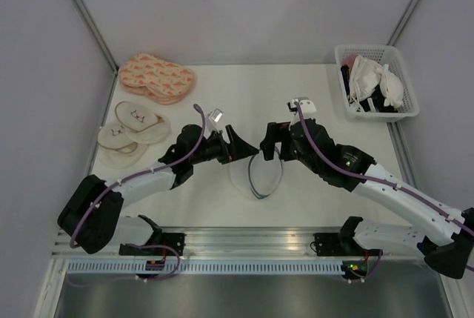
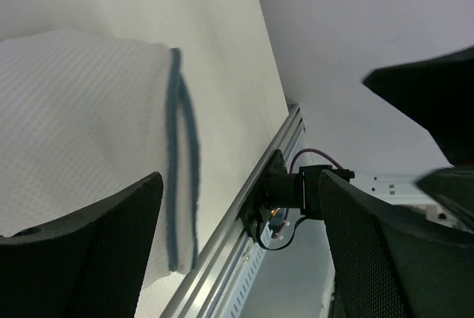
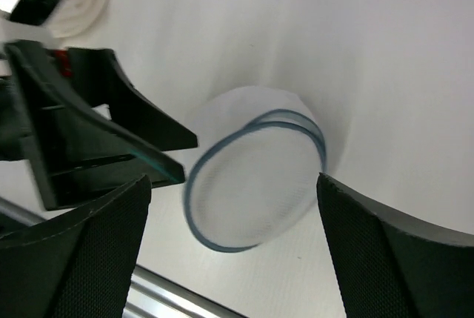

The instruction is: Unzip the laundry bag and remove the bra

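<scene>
The laundry bag (image 1: 259, 173), a round white mesh pouch with a dark zip line round its rim, lies on the table between both grippers. It also shows in the left wrist view (image 2: 81, 118) and the right wrist view (image 3: 252, 184). No bra shows through the mesh. My left gripper (image 1: 238, 147) is open and empty just left of the bag's far edge (image 2: 237, 259). My right gripper (image 1: 269, 144) is open and empty over the bag's far right edge (image 3: 233, 251). Cream-white padded bra-like pieces (image 1: 378, 81) lie in the basket at the far right.
A white lattice basket (image 1: 404, 110) stands at the far right corner. Pink patterned slippers (image 1: 155, 77) and cream slippers (image 1: 133, 129) lie at the far left. A metal rail (image 1: 244, 240) runs along the near table edge. Grey walls enclose the table.
</scene>
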You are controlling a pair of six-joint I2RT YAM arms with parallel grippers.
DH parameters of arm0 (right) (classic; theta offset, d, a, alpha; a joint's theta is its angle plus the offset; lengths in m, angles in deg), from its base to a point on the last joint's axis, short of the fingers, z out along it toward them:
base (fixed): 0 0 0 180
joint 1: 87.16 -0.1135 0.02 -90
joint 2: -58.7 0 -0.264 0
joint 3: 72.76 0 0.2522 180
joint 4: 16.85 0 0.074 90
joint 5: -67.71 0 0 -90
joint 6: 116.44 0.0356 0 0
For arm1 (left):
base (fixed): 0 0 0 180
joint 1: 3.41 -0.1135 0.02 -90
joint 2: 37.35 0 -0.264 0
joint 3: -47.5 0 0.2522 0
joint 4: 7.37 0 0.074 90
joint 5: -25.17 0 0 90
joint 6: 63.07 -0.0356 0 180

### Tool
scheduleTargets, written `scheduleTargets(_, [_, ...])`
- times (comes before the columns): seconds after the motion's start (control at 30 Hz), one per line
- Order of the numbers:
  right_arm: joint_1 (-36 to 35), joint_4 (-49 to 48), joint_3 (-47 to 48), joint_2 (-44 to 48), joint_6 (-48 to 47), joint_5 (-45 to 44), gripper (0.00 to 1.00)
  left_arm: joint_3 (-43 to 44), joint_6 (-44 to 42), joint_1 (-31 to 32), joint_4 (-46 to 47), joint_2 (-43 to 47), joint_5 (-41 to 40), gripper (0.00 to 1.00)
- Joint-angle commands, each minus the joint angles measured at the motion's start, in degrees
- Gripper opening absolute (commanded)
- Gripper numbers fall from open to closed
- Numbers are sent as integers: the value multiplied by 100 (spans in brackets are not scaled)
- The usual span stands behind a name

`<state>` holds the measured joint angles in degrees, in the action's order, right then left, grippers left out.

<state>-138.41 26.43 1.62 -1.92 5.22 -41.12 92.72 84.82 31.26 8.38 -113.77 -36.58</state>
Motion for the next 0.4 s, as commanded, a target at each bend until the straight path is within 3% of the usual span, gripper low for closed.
scheduleTargets(0.0, [18, 958, 213, 58, 350, -780, 98, 614, -1208, 259, -718, 48, 77, 89])
scheduleTargets(0.17, [27, 1144, 222, 278, 429, -745, 98, 905, -1998, 355, -2051, 31, -258, 89])
scheduleTargets(0.37, [27, 1214, 55, 586, 534, -894, 98, 1107, -2554, 461, -2662, 23, -637, 89])
